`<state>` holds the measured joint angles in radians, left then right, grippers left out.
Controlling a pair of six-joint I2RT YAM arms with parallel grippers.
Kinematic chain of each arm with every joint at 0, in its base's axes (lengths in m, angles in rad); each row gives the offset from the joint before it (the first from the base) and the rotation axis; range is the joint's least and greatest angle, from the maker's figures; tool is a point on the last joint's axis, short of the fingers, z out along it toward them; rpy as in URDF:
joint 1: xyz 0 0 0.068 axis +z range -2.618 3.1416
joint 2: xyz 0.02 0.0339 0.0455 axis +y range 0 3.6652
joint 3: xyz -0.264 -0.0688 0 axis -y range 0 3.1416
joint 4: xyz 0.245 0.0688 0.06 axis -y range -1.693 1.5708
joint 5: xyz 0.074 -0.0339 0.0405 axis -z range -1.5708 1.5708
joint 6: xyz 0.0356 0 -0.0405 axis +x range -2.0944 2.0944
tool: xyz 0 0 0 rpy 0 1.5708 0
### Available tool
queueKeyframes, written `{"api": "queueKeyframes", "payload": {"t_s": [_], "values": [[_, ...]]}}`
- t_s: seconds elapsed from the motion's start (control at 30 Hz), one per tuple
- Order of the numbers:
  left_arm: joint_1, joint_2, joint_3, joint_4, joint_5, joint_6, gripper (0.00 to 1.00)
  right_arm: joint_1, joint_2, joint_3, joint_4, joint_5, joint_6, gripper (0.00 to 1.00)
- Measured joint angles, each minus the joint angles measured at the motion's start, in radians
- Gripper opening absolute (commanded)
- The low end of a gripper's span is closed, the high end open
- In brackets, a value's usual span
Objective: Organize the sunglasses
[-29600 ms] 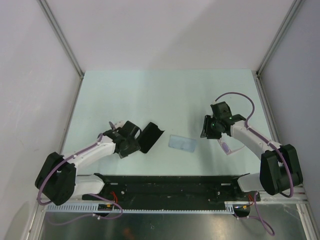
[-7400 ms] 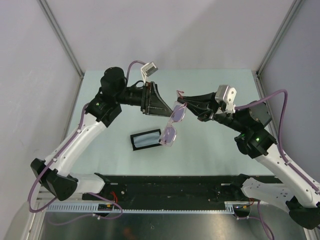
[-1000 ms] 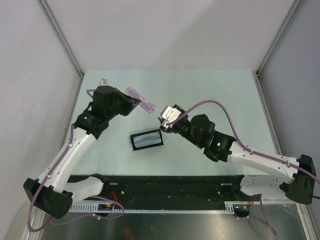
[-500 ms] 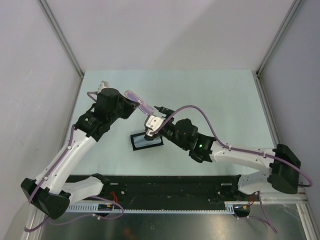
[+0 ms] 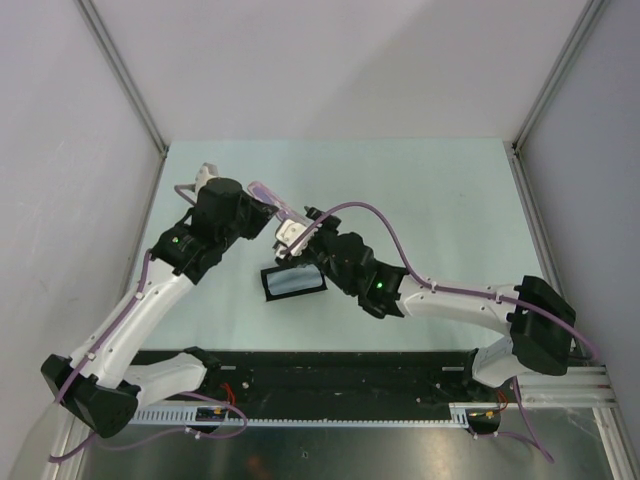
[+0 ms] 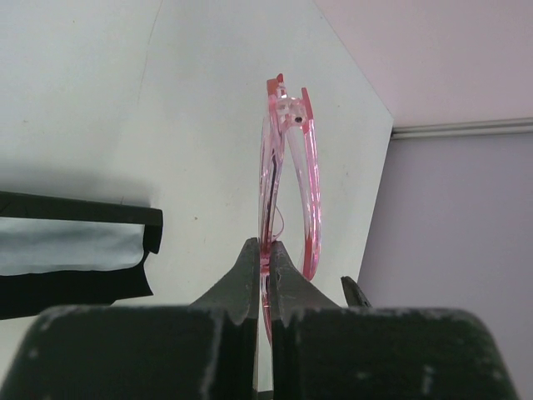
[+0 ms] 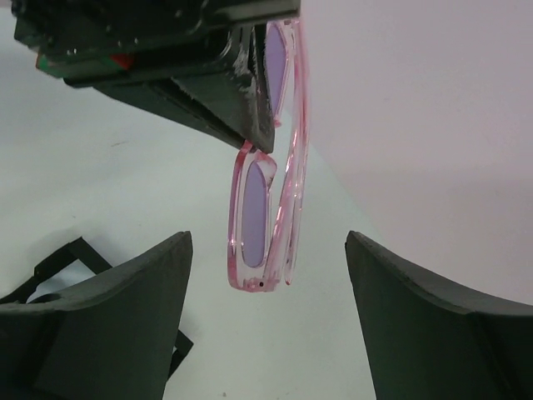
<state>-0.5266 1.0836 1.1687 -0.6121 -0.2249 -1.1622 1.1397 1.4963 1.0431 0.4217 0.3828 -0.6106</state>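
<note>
Sunglasses [image 7: 254,225]: translucent pink frame, purple-tinted lenses. Temples looked folded flat against the front. The pair was held in the air, clear of the table [image 5: 430,200], pinched between the closed fingers of the left gripper [image 6: 265,250]. Grip sat around the bridge as far as the right wrist view showed, one lens hanging free past the fingertips. It was edge-on to the left wrist camera, hinge end pointing away. From overhead it was left of centre, long axis diagonal.
</note>
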Motion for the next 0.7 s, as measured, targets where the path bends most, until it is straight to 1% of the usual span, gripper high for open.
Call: {"api": "queueKeyframes", "payload": {"t_s": [0.13, 0.17, 0.3, 0.5, 0.6, 0.63, 0.7], "values": [[-0.001, 0.0, 0.0, -0.001, -0.009, 0.0, 0.0, 0.0, 0.005, 0.014, 0.01, 0.004, -0.002, 0.7], [-0.001, 0.0, 0.0, -0.001, -0.009, 0.001, 0.0, 0.0, 0.006, 0.016, 0.011, 0.004, -0.002, 0.65], [-0.001, 0.001, 0.0, -0.002, -0.009, 0.001, 0.0, 0.0, 0.027, 0.026, 0.005, 0.003, -0.007, 0.62], [-0.002, 0.001, 0.0, -0.002, -0.009, 0.003, 0.01, 0.0, 0.068, 0.062, -0.013, 0.007, -0.009, 0.63], [-0.002, 0.001, 0.0, -0.003, -0.009, 0.003, 0.0, 0.0, 0.084, 0.082, -0.016, 0.018, -0.011, 0.57], [-0.002, 0.001, 0.0, -0.003, -0.009, 0.003, 0.01, 0.0, 0.087, 0.087, -0.016, 0.021, -0.012, 0.53], [-0.002, 0.001, 0.0, -0.003, -0.009, 0.003, 0.0, 0.0, 0.094, 0.097, -0.02, 0.026, -0.012, 0.51]]}}
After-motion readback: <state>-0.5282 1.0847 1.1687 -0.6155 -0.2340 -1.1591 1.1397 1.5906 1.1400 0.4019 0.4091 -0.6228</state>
